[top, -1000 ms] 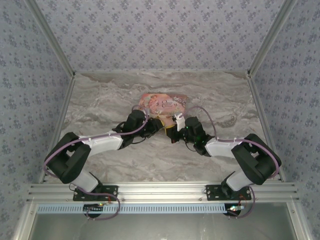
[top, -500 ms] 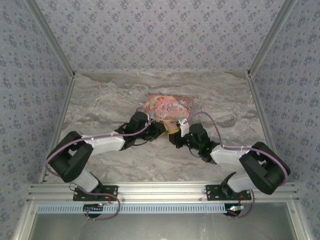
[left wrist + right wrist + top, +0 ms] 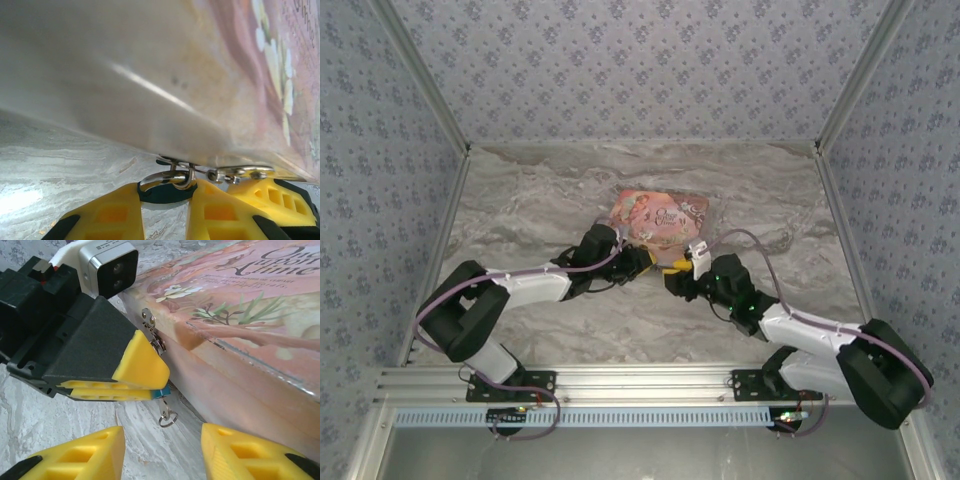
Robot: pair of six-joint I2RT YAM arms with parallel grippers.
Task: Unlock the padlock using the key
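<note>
Left gripper (image 3: 640,262) is clamping its yellow fingers (image 3: 142,365) on the padlock (image 3: 161,392). From the right wrist view, only a sliver of blue is showing at the fingertips.

From the left wrist view, the padlock body (image 3: 162,194) is sitting dark between the two pads, and its metal shackle (image 3: 161,177) is looping up against the lower edge of the pink illustrated tin (image 3: 150,85).

The padlock is hanging at the tin's (image 3: 660,212) near side wall, just below a small metal hasp (image 3: 149,316). A small metal ring (image 3: 168,418) is dangling under it; I cannot tell whether a key is on it.

Right gripper (image 3: 162,452) is hovering just beside the left one, over the marble table (image 3: 540,200). Its jaws are standing apart and gripping nothing.
</note>
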